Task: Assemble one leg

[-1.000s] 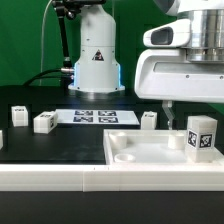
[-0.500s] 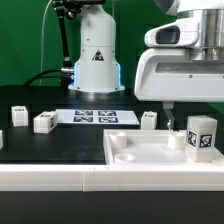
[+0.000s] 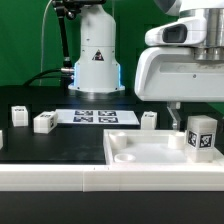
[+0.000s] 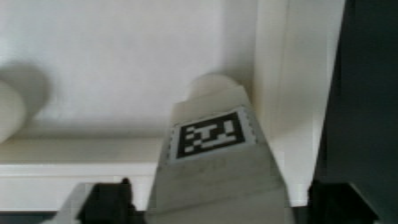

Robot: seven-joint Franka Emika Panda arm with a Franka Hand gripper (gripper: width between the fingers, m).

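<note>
Holding almost the same place as half a second ago, the arm has turned its claw somewhat; the leg, the tray and the loose parts lie as they did.

The claw [image 3: 176, 118] hangs over the large white tray [image 3: 135, 153], with one thin finger [image 3: 170, 115] pointing down toward the tray floor. The leg [image 3: 201, 135] stands upright in the tray just beside the claw, on the exterior view's right of that finger, its black-and-white tag facing the camera. In the wrist view the leg [image 4: 215, 150] rises between the two dark fingertips [image 4: 107, 196], one on each side, with gaps showing between them and the white post, so the claw stands apart and clamps nothing.

Inside the tray, a short white peg [image 3: 177, 141] sits just below the claw, next to the leg. A rounded recess [image 3: 124, 155] lies farther off, toward the exterior view's left.

Outside the tray, on the black desk [image 3: 55, 145], three small tagged white blocks lie well apart from the claw: one [image 3: 149, 120] near the tray's far rim, one [image 3: 44, 122] and another [image 3: 18, 113] farther toward the exterior view's left. The marker board [image 3: 93, 117] lies flat between them.
</note>
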